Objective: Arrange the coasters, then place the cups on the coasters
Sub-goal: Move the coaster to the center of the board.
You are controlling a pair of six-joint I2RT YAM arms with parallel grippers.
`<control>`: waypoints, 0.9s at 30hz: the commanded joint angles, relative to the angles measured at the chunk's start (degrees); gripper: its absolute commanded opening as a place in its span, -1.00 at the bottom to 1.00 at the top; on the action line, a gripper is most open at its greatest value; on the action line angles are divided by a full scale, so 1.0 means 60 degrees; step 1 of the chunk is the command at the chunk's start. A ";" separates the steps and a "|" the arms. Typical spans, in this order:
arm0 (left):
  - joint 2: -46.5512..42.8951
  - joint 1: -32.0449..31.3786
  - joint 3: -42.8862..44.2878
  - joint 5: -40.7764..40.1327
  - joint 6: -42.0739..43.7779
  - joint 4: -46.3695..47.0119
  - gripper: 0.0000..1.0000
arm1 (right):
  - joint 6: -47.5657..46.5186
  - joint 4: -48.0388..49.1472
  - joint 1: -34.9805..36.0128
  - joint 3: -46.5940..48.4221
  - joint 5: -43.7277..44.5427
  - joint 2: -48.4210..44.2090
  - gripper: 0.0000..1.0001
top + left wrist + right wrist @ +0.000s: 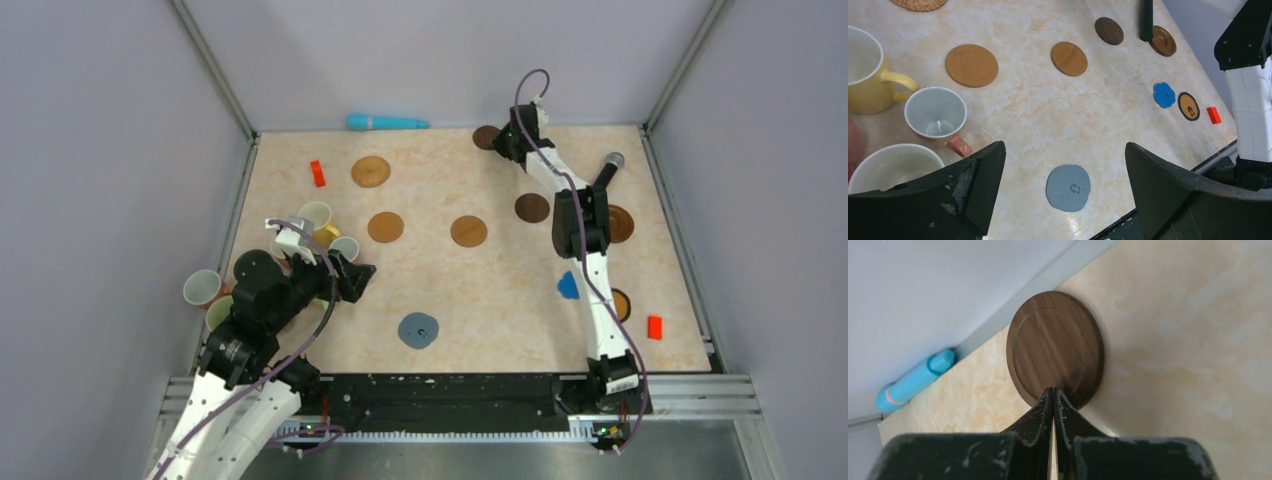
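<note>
**Reviewer:** Risk at the far wall?

**Me:** My right claw (1054,405) is closed. Its tips meet over the near rim of the dark coaster (1055,347), which lies flat at the far edge of the tabletop (1198,340), just beside the wall strip (1013,310). I cannot tell whether the tips press on the coaster or only cover it. Judgement: on a drag toward me, the tips could slip off the thin rim. A push the other way would jam the coaster against the wall. The blue tube (913,380) lies near, apart from the coaster.

**Reviewer:** Left side?

**Me:** My left claw (1063,150) is wide open and holds nothing. It hangs above the tabletop, with the grey-blue coaster (1068,187) below it. The pink-handled cup (935,112) stands just beside one finger. A careless swing would likely knock it into the yellow cup (863,75).

**Reviewer:** Anything in the cups?

**Me:** Pink-handled cup: empty, bottom visible. Yellow cup: nothing seen inside, bottom out of view. Cream cup (893,165): partly hidden by my finger, cannot tell. None of these cups is on a coaster, and the nearest tan coaster (971,65) lies bare.
</note>
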 commanded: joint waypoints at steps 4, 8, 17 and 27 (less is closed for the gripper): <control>-0.0101 0.0043 -0.0055 0.0063 -0.0024 0.0455 0.88 | -0.0895 -0.1750 0.0594 -0.1903 -0.0520 -0.0927 -1.00; -0.0100 0.0041 -0.0047 0.0003 -0.0036 0.0456 0.88 | -0.0984 -0.1509 0.0729 -0.2917 -0.0651 -0.1467 -1.00; -0.0054 0.0043 -0.0071 -0.0157 -0.0037 0.0415 0.88 | -0.1351 -0.0753 0.0839 -0.5419 -0.0240 -0.2950 -1.00; 0.0225 0.0048 0.0000 -0.0131 0.0102 0.0317 0.88 | -0.2005 0.0558 0.0776 -0.7034 -0.0671 -0.3967 -1.00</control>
